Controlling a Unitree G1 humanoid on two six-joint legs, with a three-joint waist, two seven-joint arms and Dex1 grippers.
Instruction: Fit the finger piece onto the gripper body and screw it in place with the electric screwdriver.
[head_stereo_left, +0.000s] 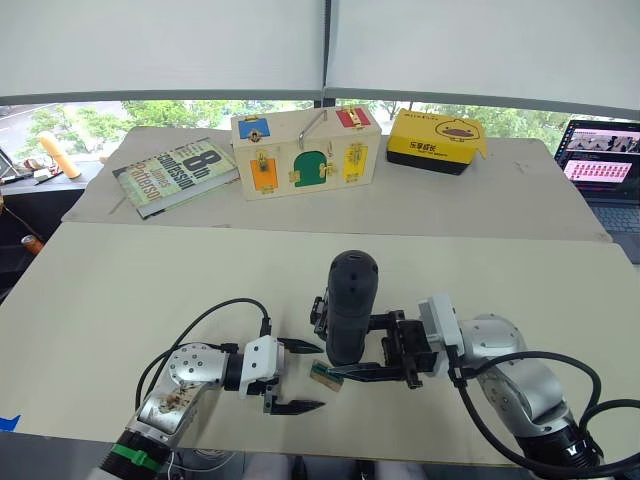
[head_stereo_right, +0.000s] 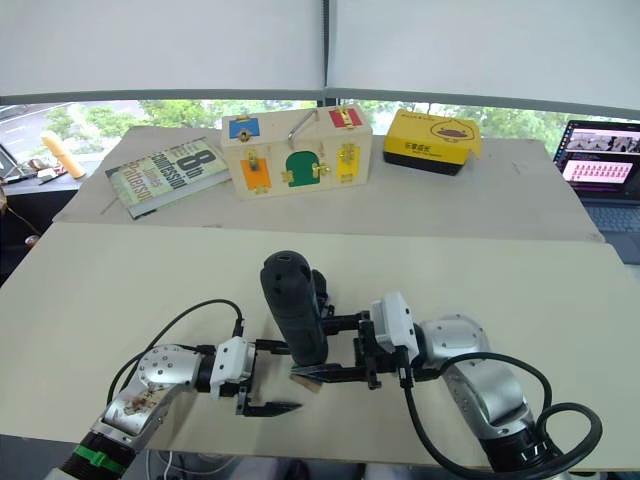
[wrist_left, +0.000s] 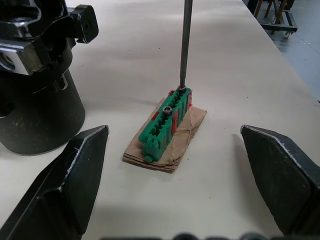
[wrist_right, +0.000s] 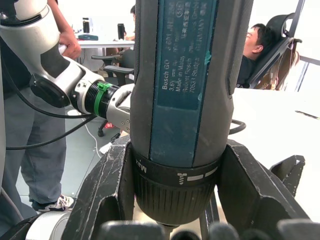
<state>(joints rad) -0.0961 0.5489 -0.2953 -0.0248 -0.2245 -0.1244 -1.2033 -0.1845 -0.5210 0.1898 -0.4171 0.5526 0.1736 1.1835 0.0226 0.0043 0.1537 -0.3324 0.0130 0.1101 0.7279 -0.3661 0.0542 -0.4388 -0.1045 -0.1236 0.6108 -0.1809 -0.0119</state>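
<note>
My right gripper (head_stereo_left: 350, 345) is shut on the electric screwdriver (head_stereo_left: 350, 300), a thick black cylinder held upright, its collar (wrist_right: 175, 195) clamped between both fingers. Its thin bit (wrist_left: 185, 45) comes down onto the far end of a green toothed block (wrist_left: 162, 127) lying on tan card. The left gripper (head_stereo_left: 312, 377) stands open just left of that block, one finger (wrist_left: 70, 185) on each side of it, touching nothing. The gripper body (head_stereo_left: 318, 312), black and blocky, holds the screwdriver from the side. The finger piece is out of view.
On the rear table lie a book (head_stereo_left: 175, 175), a wooden lock box (head_stereo_left: 305, 150) and a yellow box (head_stereo_left: 435, 140). A laptop (head_stereo_left: 605, 170) sits at far right. Black cables trail from both wrists. A person (wrist_right: 255, 45) sits in a chair beyond the table.
</note>
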